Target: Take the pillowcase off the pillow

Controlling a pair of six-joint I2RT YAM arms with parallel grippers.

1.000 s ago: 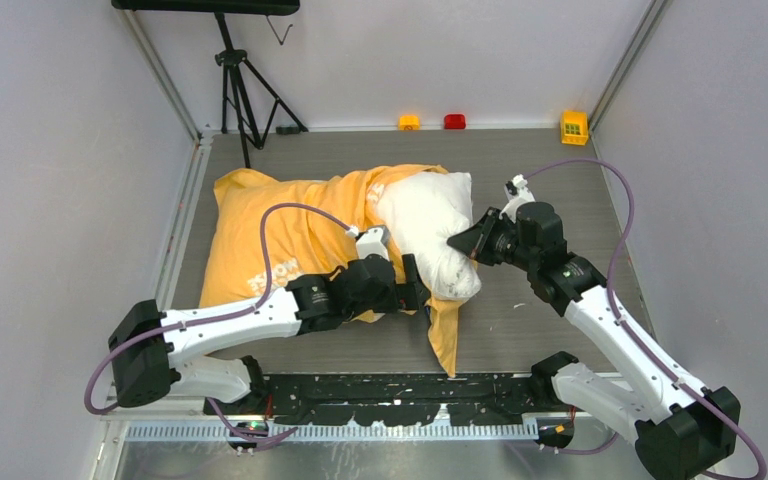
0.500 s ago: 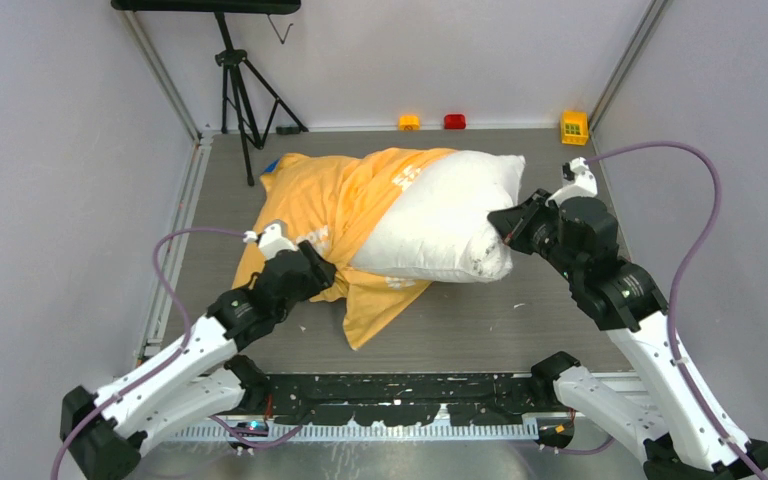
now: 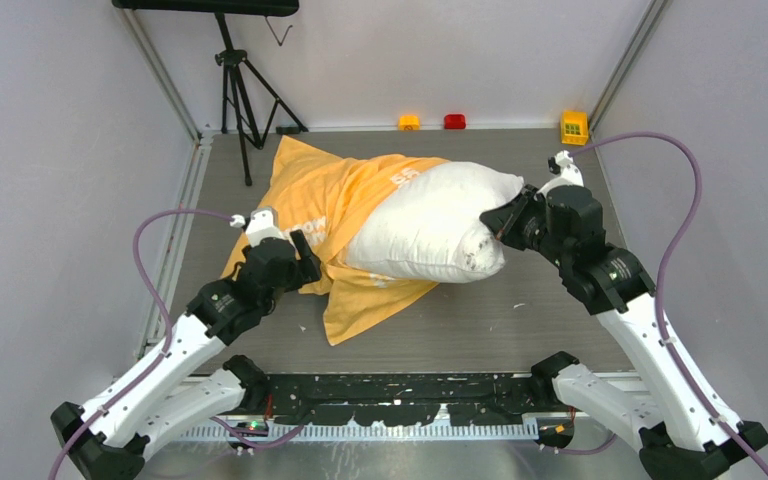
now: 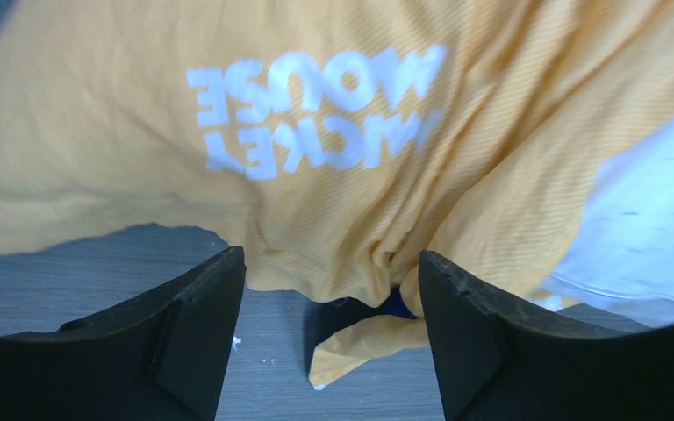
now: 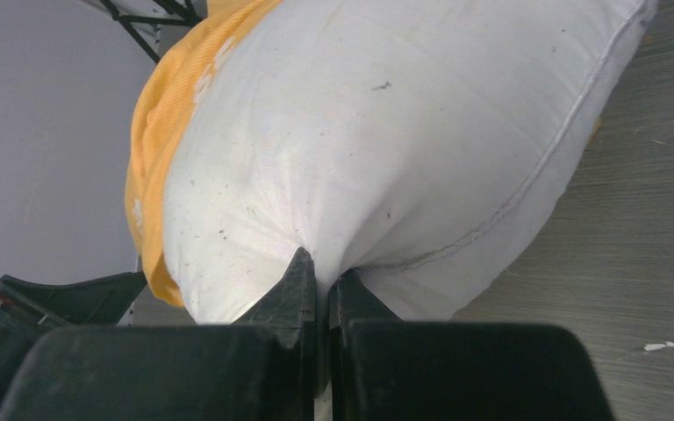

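Observation:
The white pillow (image 3: 430,222) lies mid-table, its right half bare, its left end still inside the orange pillowcase (image 3: 330,205). My right gripper (image 3: 497,220) is shut on the pillow's right end; the wrist view shows the fingers pinching white fabric (image 5: 377,158). My left gripper (image 3: 305,268) is open at the pillowcase's near-left edge. In the left wrist view the orange cloth with white lettering (image 4: 333,158) hangs just past my open fingertips (image 4: 329,289), with a folded corner and a bit of blue between them. A flap of the pillowcase (image 3: 355,305) lies flat toward the front.
A black tripod (image 3: 240,90) stands at the back left. A small orange block (image 3: 409,122), a red block (image 3: 454,121) and a yellow block (image 3: 573,127) sit along the back wall. Grey walls close in both sides.
The left gripper moved left and back and now stands open at the pillowcase's edge. The pillowcase has slid further left off the pillow. The right gripper keeps hold of the pillow's end.

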